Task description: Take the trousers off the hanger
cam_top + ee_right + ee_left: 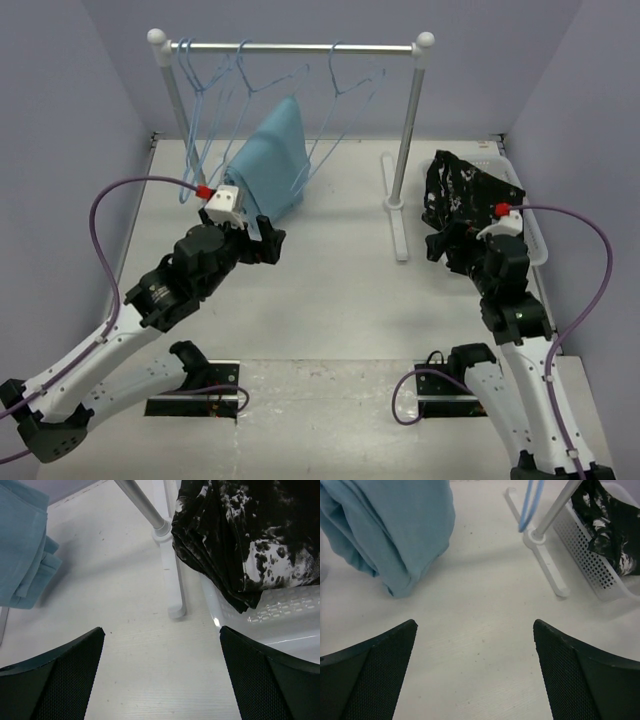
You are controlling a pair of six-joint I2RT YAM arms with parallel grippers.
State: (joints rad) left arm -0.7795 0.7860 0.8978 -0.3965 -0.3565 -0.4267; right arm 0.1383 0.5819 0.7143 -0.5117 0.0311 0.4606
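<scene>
Already the black trousers with white speckles and blotches [455,205] lie off any hanger, heaped in a white perforated plastic basket [530,225] just to the right of the clothes rack's right post [408,120]. Only the overhead view takes in the rack's silver bar [300,47], where several thin light-blue wire hangers [345,90] hang in a row. Under the left part of the bar a plain light-blue garment [270,165] droops to the white table [330,290].

From the left wrist view just one loop of blue hanger wire [530,505] shows, beside the post. The basket wall [585,555] stands right of the rack's foot with the speckled cloth above it. The left gripper [475,670] is spread wide over bare table in front of the rack, gripping nothing, with the blue garment's folded bottom ahead and to its left.

Closer in, the right wrist view shows what the others hide: a fold of the trousers spills over the basket's rim [280,615] on the side toward the rack's foot. The right gripper [162,675] also stands wide apart and empty, near the basket.
</scene>
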